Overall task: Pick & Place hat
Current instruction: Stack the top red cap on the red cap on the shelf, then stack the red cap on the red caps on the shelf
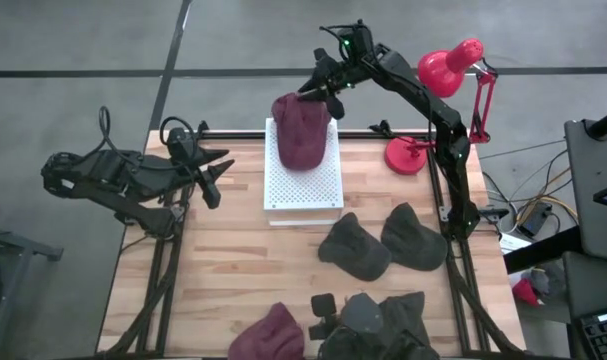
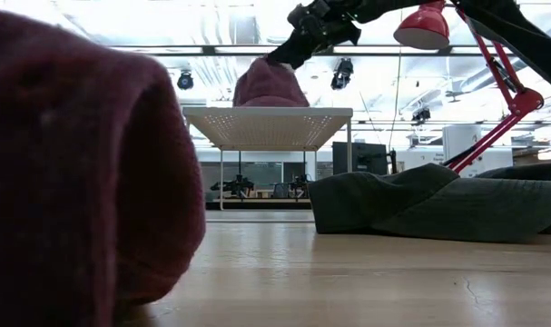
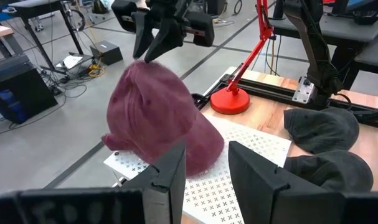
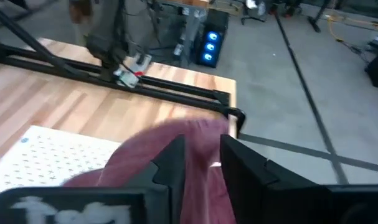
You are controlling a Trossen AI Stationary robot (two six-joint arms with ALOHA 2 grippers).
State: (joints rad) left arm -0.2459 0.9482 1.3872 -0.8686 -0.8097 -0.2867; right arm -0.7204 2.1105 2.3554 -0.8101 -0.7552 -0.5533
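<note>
Hat (image 1: 301, 132) in dark red rests on the white perforated stand (image 1: 304, 186), upper middle of the frame. My right gripper (image 1: 321, 92) hovers at its far edge, fingers parted: I judge this the release. Next, close on the hat again. My left gripper (image 1: 209, 172) waits at centre left, fingers apart.

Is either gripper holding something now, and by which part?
Nothing seems held. The right gripper is slightly open around the far edge of the maroon knitted hat, which rests on the white perforated platform; the left gripper waits open.

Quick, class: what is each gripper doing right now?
Left gripper: open, holding nothing.
Right gripper: at the maroon hat on the white stand; grip cannot be told.
</note>
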